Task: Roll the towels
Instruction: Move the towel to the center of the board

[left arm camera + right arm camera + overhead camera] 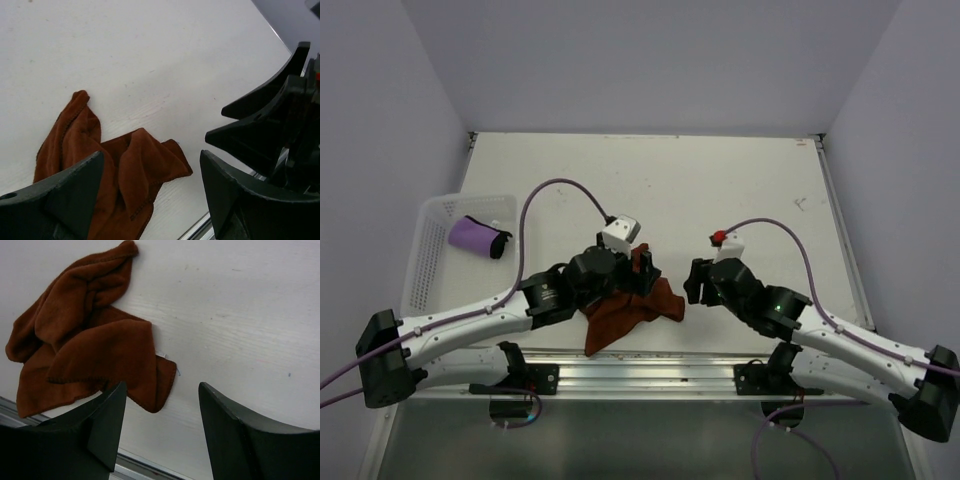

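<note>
between pale walls [650,60], white table [740,180], rust towel [625,312]

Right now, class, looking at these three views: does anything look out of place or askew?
The rust-brown towel lies crumpled near the front of the table, not rolled, while the purple towel sits rolled in the white basket.

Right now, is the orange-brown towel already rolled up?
No, the orange-brown towel lies crumpled and loose on the table.
</note>
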You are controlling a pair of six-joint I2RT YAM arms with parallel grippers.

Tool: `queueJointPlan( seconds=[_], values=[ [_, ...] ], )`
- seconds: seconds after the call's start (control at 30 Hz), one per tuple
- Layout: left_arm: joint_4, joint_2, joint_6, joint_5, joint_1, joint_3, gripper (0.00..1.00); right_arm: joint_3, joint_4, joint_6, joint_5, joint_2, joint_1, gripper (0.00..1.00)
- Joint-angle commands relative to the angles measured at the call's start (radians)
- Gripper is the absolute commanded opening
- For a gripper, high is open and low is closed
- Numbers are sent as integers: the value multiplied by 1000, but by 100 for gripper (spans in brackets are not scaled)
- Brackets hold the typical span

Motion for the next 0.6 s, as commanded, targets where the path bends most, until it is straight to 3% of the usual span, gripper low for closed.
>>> queueJointPlan(
  seconds=[0.0,0.07,0.13,0.37,0.57],
  values=[
    [-178,-34,-108,-169,4,23,81,63,135,-102,-192,160,-1,63],
    [-284,-40,-198,-317,4,34,81,75,166,-139,-264,213,0,62],
    [-485,-49,-395,-439,16,37,83,75,232,-171,-287,268,11,61],
    [-492,-213,-469,-302,164,-131,83,170,269,-280,-244,412,107,63],
    [-527,-308,-503,-315,191,-151,82,241,261,-314,-138,532,209,65]
  ],
)
